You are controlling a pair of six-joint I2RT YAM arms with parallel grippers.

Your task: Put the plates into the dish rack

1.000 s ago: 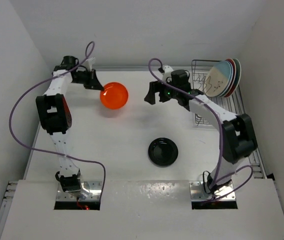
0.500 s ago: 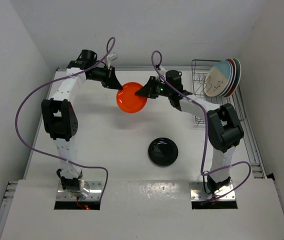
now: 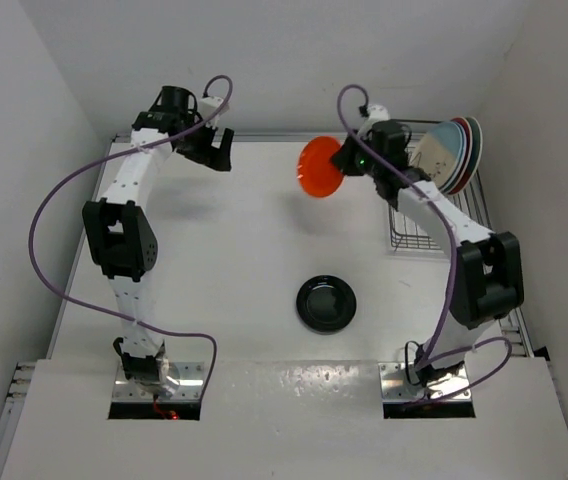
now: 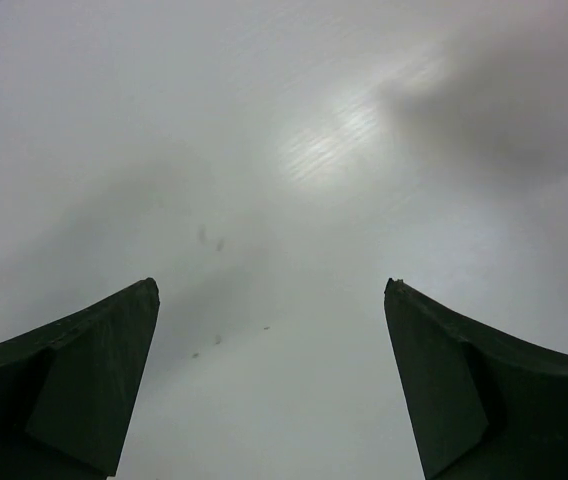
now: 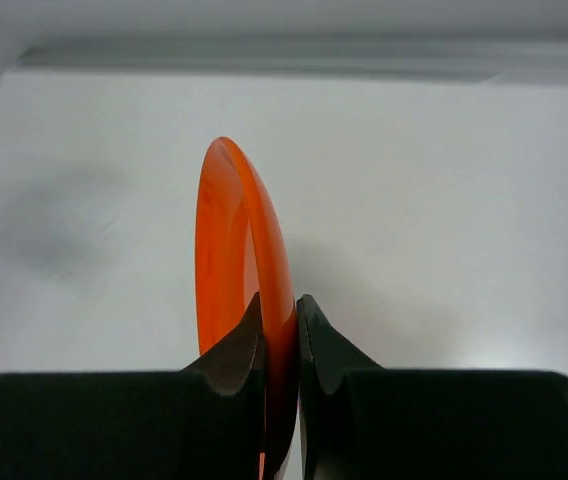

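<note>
Overhead wide; wrist views seemingly close.

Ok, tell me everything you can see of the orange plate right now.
The orange plate is small, round, plain and glossy, its body looking slightly translucent. It stands on edge, lifted off the table, with its rim pinched between the fingers of the right gripper. It hangs just left of the dish rack, not yet in it. Nothing else touches it.

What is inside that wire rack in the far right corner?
Plates stand on edge in the dish rack: a cream-and-blue plate in front, and the rims of more plates behind it. It covers their faces, so their count and patterns cannot be told.
</note>
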